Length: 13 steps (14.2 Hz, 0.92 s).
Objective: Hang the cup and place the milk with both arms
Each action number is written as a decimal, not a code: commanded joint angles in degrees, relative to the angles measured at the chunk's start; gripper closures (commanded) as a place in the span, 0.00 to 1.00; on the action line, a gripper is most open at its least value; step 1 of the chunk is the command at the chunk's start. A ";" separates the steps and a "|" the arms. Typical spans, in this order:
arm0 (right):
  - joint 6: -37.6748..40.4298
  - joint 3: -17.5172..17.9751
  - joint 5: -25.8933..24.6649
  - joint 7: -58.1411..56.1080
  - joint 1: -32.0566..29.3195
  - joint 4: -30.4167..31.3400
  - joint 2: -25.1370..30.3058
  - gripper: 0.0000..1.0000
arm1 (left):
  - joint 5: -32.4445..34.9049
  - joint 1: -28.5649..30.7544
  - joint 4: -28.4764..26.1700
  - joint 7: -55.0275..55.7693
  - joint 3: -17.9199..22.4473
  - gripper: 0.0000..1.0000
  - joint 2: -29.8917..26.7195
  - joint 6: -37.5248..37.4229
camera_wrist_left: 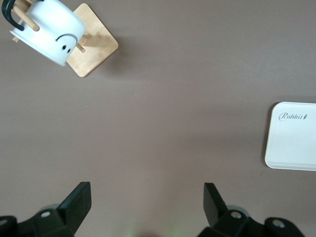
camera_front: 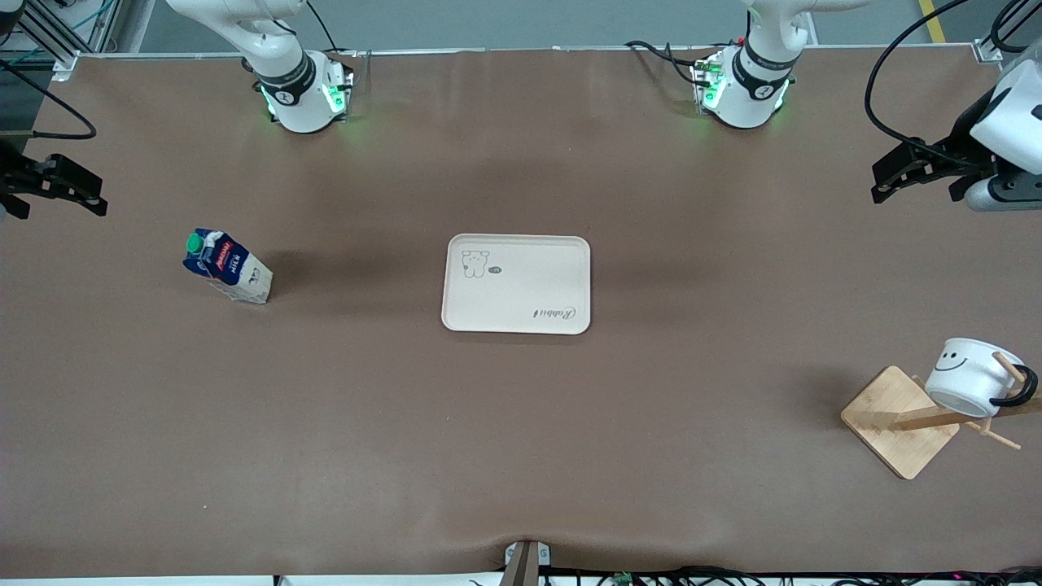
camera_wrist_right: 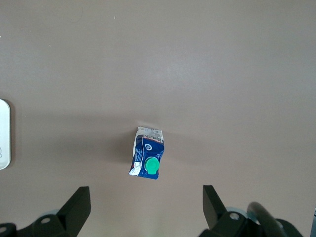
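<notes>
Fingers (camera_wrist_left: pixel 79 200) of the left gripper (camera_wrist_left: pixel 147 197) stand wide apart and hold nothing; in the left wrist view only bare table (camera_wrist_left: pixel 173 98) shows between them. That gripper (camera_front: pixel 899 175) hangs over the table's edge at the left arm's end. Fingers (camera_wrist_right: pixel 78 202) of the right gripper (camera_wrist_right: pixel 146 200) are just as wide and empty, and that gripper (camera_front: pixel 69 191) hangs over the table's edge at the right arm's end. Both arms wait, up and clear of everything.

The milk (camera_front: pixel 228 267) stands upright on the table toward the right arm's end, its green cap (camera_wrist_right: pixel 151 165) on top. In the right wrist view it (camera_wrist_right: pixel 146 159) shows between the open fingers, well below them.

The cup (camera_front: pixel 973 377) hangs tilted on a wooden rack (camera_front: pixel 899 422) toward the left arm's end, nearer the front camera than the left gripper. Its black handle (camera_front: pixel 1022 389) is looped over a peg (camera_front: pixel 1008 366) and its smiley face shows. The left wrist view shows the cup (camera_wrist_left: pixel 49 29) over the rack's square base (camera_wrist_left: pixel 96 49).

A white tray (camera_front: pixel 517 285) lies flat at mid-table, between milk and rack and well apart from both, with a small drawing and the word "Rabbit" on it.
</notes>
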<state>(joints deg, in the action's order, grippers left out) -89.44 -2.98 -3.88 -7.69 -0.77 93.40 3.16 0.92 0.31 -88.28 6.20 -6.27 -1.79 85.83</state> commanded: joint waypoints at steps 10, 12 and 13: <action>0.76 0.52 0.19 -0.74 -0.99 -1.64 -0.79 0.00 | -0.13 0.30 2.50 -0.58 0.46 0.00 0.65 -1.10; 0.84 0.52 0.19 -0.74 -0.99 -1.64 -0.79 0.00 | -0.13 0.30 2.50 -0.58 0.46 0.00 0.65 -1.10; 0.84 0.52 0.19 -0.74 -0.99 -1.64 -0.79 0.00 | -0.04 0.30 2.50 -0.58 0.46 0.00 0.65 -1.10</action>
<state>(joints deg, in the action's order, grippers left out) -89.44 -2.98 -3.88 -7.69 -0.77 93.40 3.16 0.92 0.47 -87.07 6.20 -5.90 -1.50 85.74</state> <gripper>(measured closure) 0.000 0.000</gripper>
